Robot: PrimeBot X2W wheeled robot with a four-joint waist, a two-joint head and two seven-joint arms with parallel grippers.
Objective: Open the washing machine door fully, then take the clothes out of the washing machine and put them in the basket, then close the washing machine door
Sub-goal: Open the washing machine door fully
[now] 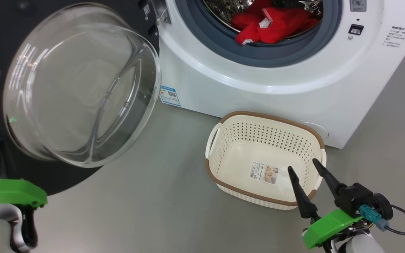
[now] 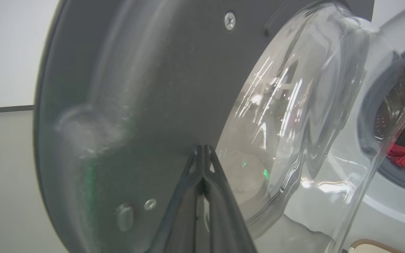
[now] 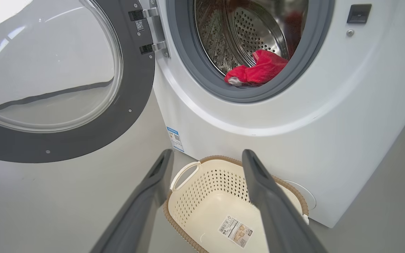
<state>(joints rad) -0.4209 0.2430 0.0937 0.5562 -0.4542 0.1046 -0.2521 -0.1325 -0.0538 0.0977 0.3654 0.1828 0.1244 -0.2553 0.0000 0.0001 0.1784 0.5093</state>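
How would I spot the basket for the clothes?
Find the big white washing machine with its round door swung open. On the grey floor just in front of it sits the basket: a small cream tub dotted with holes, with a brown rim and a paper label on its bottom.

1. Door (image 1: pixel 83 84): I see it swung open at the left, its glass bowl bulging toward the camera inside a black rim.
2. Washer (image 1: pixel 258 95): white front at upper right, grey ring around the opening. A blue sticker (image 1: pixel 169 95) sits at its lower left corner.
3. Clothes (image 1: pixel 276 24): red, lying in the drum, spilling onto the ring's lower lip.
4. Basket (image 1: pixel 265 117): upright on the grey floor (image 1: pixel 135 203), just before the washer. A paper label (image 1: pixel 264 173) lies on its bottom.
5. Right gripper (image 1: pixel 302 164): lower right, fingers spread apart, tips over the basket's near right corner.
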